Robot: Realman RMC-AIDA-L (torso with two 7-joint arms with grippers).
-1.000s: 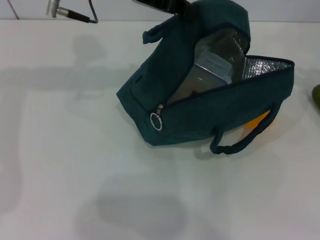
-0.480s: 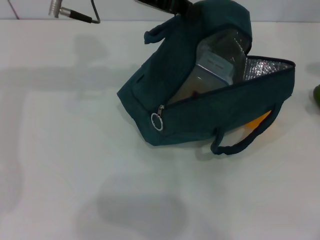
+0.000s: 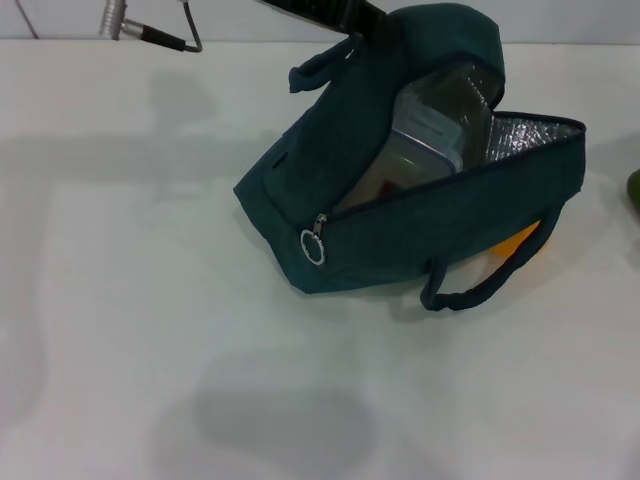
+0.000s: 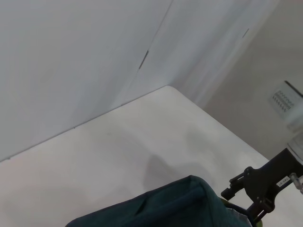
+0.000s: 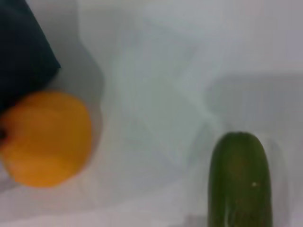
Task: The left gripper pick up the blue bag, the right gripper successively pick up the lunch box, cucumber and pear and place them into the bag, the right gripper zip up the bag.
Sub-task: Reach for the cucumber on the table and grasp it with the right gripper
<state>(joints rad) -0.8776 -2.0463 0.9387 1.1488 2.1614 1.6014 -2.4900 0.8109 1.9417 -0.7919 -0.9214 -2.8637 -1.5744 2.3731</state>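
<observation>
White tabletop (image 3: 150,330) fills the head view, with pale wall along its far edge. We see the blue bag (image 3: 400,230) standing toward the far right part of the surface, its mouth unzipped and tilted open, silver lining (image 3: 525,135) showing inside. The lunch box (image 3: 425,150) sits inside it, leaning, partly covered by the bag's front wall. A zipper pull ring (image 3: 313,245) hangs at the near left end of the opening, and one carry strap (image 3: 480,285) lies on the table on the bag's near right side. The left gripper (image 3: 345,12) meets the top of the bag at the far edge; only a dark part of it shows, cut off by the frame, so we cannot tell how its fingers stand.

From the head we get only an orange sliver of the pear (image 3: 518,240) behind the strap and a green scrap of the cucumber (image 3: 632,192) at the right edge. The right wrist view shows both plainly: the pear (image 5: 45,137) touching the bag's dark corner (image 5: 23,52), the cucumber (image 5: 240,179) apart from it on bare table. The right gripper's own fingers appear there not at all. In the left wrist view we make out the bag's top (image 4: 165,208) and a dark gripper (image 4: 258,189) beyond it, whose fingers we cannot read.
</observation>
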